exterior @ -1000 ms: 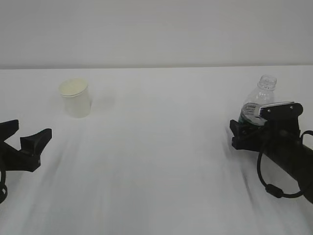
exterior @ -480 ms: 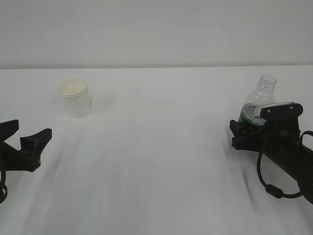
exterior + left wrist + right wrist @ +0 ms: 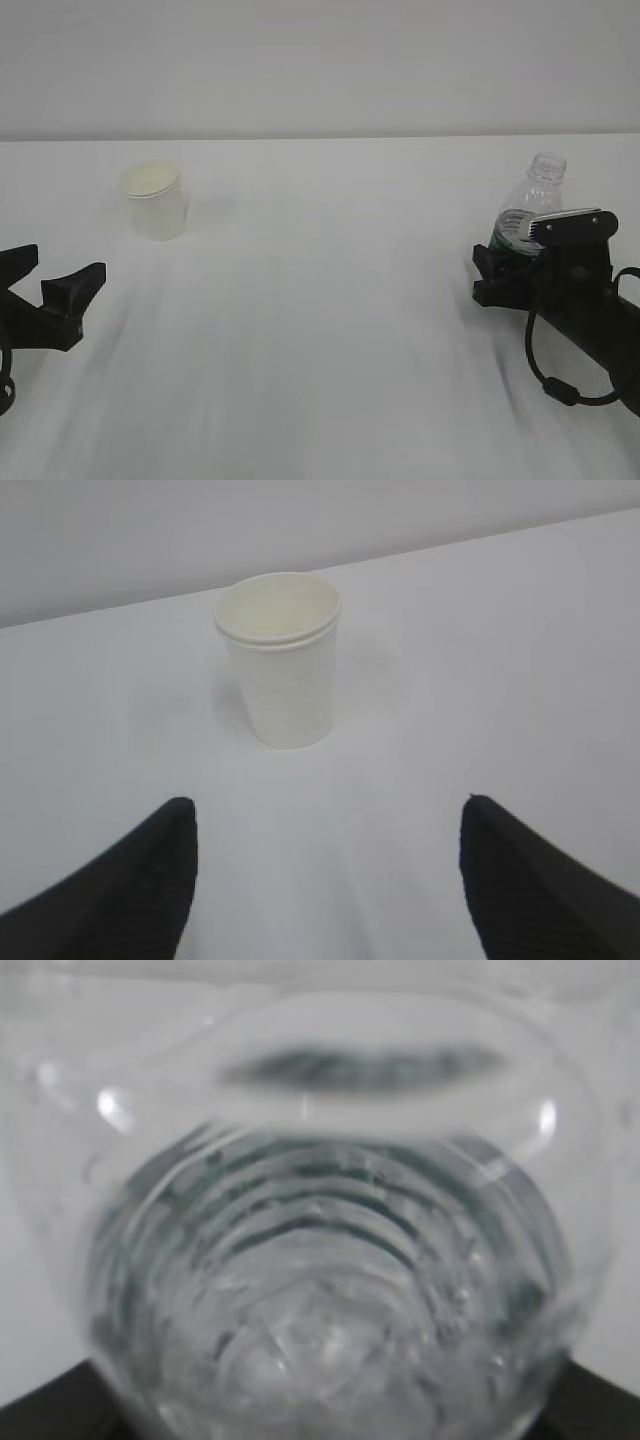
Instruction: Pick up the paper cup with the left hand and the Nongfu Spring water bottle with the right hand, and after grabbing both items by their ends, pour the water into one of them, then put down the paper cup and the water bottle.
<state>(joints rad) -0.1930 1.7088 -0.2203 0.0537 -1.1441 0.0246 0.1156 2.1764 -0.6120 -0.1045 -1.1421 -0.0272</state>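
The white paper cup [image 3: 155,203] stands upright at the far left of the table, its cream inside showing. In the left wrist view the paper cup [image 3: 283,670] is straight ahead, well beyond my fingertips. My left gripper [image 3: 60,264] hovers above the table near the left edge, open and empty [image 3: 325,825]. The clear Nongfu Spring water bottle [image 3: 535,195] stands upright at the right, capless, its lower body between the fingers of my right gripper [image 3: 508,252]. The bottle [image 3: 320,1240] fills the right wrist view. Only the dark finger corners [image 3: 35,1415] show, so contact is unclear, and so is any water.
The white table [image 3: 330,300] runs back to a pale wall at its far edge [image 3: 320,138]. A black cable loop [image 3: 548,370] hangs under the right arm. Bare tabletop lies between the cup and the bottle.
The near finger of my right gripper has shifted slightly inward toward the bottle. The cup, the bottle and the left arm have not moved.
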